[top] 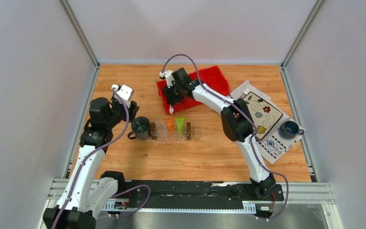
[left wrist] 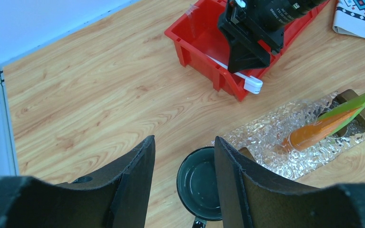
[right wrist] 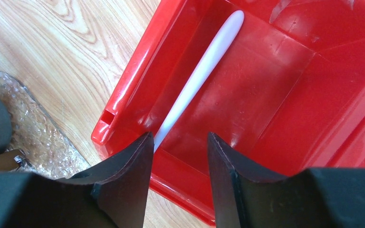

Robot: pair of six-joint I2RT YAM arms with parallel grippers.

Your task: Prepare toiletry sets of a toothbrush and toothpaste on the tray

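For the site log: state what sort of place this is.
Probably a robot test cell: plain white panel walls in silver metal framing enclose a light wooden tabletop.

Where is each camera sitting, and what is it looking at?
Top external: high behind the arms, looking down on the table; both arms show.
Left wrist: on the left arm, looking past its own fingers at the mug, tray and right gripper.
Right wrist: on the right arm, looking between its own fingers into the red bin.
Both wrist views share the red bin and white toothbrush.
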